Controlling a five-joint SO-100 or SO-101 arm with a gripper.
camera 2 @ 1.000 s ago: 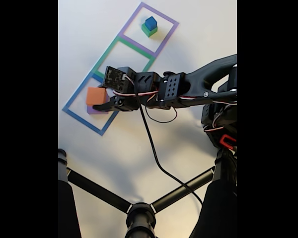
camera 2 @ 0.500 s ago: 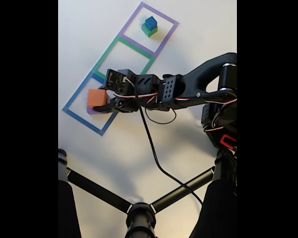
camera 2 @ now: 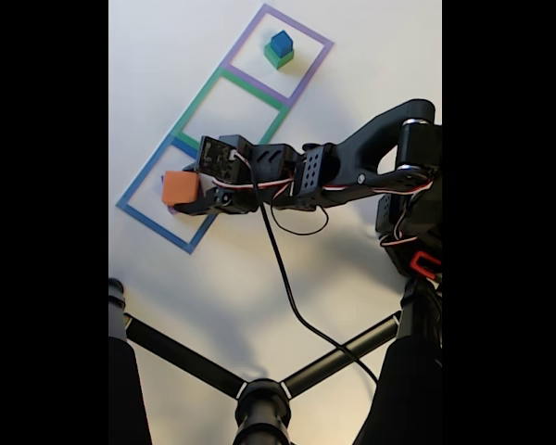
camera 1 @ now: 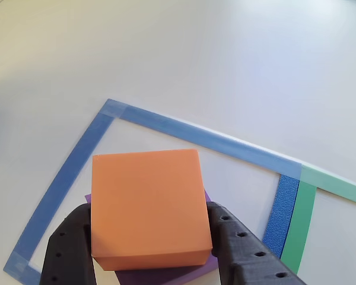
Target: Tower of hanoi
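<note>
- Black end effector (camera 1: 151, 249) in the other view had its two fingers pressed against opposite side faces of the orange block (camera 1: 147, 205), holding it between them.
- Right beneath the held block a thin edge of the purple block (camera 1: 166, 274) showed, lying inside the blue taped square (camera 1: 68, 172) on the white counter (camera 1: 225, 59); whether the two touched I could not tell.
- Judging by its matte, slightly rounded edges, the orange block looked like light, soft foam, so a gentle squeeze low on its flat sides should carry it without crushing.
- From the fixed view, the end effector (camera 2: 193, 193) gripped the orange block (camera 2: 180, 187) over the nearest taped square, where a sliver of the purple block (camera 2: 172, 210) showed below it.
- Well away from the end effector, past the empty green taped square (camera 2: 200, 97), the blue cube (camera 2: 281, 42) sat on the green block (camera 2: 278, 59) inside the purple taped square (camera 2: 310, 65).
- No true containers appeared; the taped squares served as the places.
</note>
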